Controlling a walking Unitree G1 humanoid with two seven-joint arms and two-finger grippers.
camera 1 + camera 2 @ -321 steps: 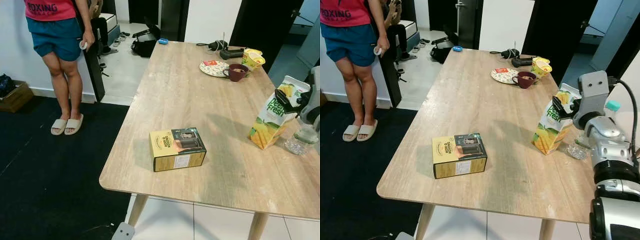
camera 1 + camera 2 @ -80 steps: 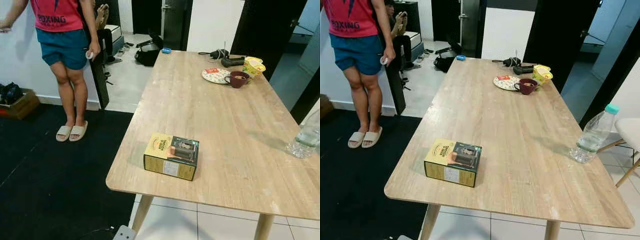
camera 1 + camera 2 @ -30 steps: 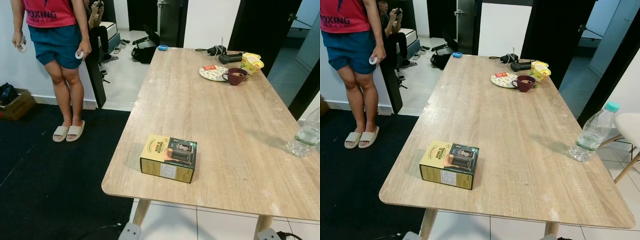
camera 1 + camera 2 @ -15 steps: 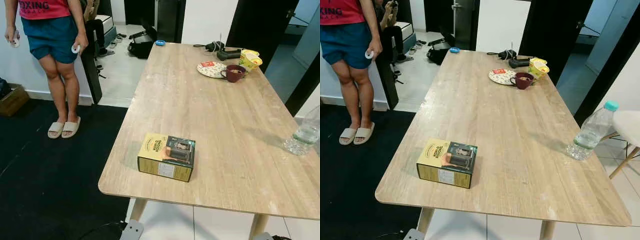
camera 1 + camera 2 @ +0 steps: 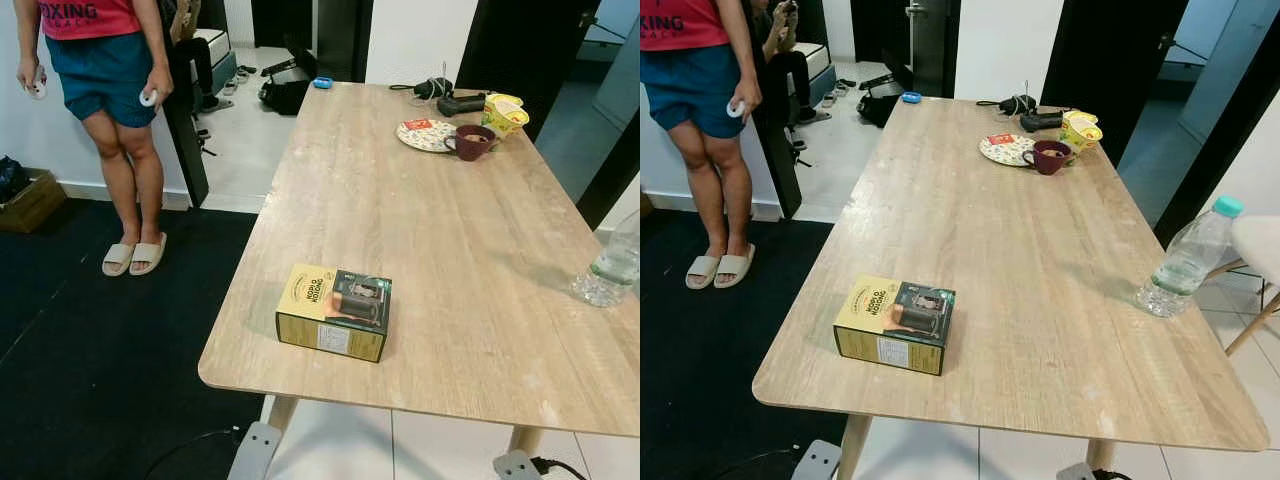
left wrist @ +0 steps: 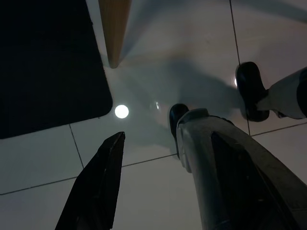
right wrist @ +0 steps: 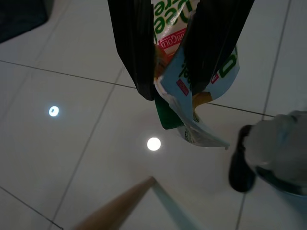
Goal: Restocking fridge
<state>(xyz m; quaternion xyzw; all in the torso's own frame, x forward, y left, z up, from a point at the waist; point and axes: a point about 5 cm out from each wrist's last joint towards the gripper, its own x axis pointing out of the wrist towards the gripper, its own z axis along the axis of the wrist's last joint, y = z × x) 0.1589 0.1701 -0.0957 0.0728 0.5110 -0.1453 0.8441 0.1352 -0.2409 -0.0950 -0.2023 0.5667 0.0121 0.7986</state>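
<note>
Right gripper (image 7: 170,79) hung low over the tiled floor (image 7: 72,124), clamped on the juice carton (image 7: 192,103). Left gripper (image 6: 158,191) idle, fingers spread apart. Box (image 5: 334,312) and water bottle (image 5: 1188,259) sat on the table (image 5: 430,230).

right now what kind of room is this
Likely a home dining area: a long wooden table carrying a plate, a mug and a water bottle, on a tiled floor beside a dark rug.
</note>
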